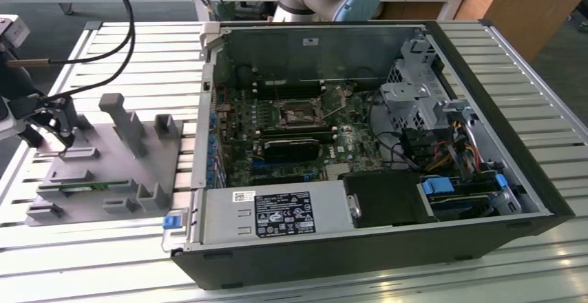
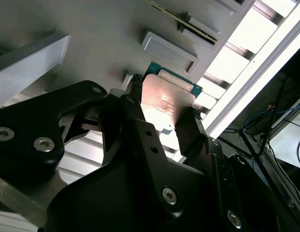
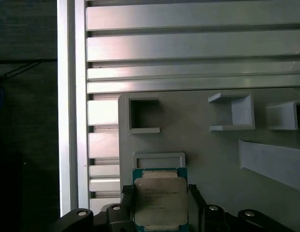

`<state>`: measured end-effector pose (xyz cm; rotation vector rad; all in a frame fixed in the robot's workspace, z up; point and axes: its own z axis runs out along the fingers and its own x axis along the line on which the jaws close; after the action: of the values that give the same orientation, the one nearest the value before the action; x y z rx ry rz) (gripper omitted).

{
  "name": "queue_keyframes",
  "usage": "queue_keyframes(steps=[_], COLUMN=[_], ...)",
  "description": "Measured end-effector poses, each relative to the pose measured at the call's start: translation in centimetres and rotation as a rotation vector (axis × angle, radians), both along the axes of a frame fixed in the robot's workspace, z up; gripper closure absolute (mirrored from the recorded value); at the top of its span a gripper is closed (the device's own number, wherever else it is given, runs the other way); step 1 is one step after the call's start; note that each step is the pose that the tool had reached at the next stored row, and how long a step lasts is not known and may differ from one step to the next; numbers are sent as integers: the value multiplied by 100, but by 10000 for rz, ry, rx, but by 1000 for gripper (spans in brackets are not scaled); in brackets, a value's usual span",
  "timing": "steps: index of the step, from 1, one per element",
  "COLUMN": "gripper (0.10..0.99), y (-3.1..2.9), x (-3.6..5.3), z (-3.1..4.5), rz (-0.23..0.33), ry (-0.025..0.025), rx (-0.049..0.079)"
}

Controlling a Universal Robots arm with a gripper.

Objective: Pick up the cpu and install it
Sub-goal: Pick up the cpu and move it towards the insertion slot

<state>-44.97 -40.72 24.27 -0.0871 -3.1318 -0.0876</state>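
Silvery cpu (image 3: pixel 160 200) sits between the black fingers (image 2: pixel 140 130), which clasp its opposite edges above the grey tray (image 3: pixel 213 159).

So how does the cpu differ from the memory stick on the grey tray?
The cpu is a flat square with a metal top; the memory stick is a long, narrow green strip. The cpu is clamped on two opposite edges by the gripper; the memory stick lies in the grey tray, apart from the gripper. Both are at the tray, outside the computer case.
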Motion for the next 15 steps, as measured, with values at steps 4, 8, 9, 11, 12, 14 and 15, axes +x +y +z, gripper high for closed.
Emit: queue_keyframes(steps=[4, 8, 9, 11, 12, 14, 15], gripper=[561, 561, 561, 561, 561, 561, 561], y=[3, 7, 8, 10, 10, 11, 12], x=[0, 0, 0, 0, 0, 0, 0], z=[21, 48, 55, 68, 73, 85, 92], rz=[0, 0, 0, 0, 0, 0, 0], ry=[-1, 1, 1, -1, -2, -1, 0], rx=[0, -1, -1, 1, 1, 0, 0])
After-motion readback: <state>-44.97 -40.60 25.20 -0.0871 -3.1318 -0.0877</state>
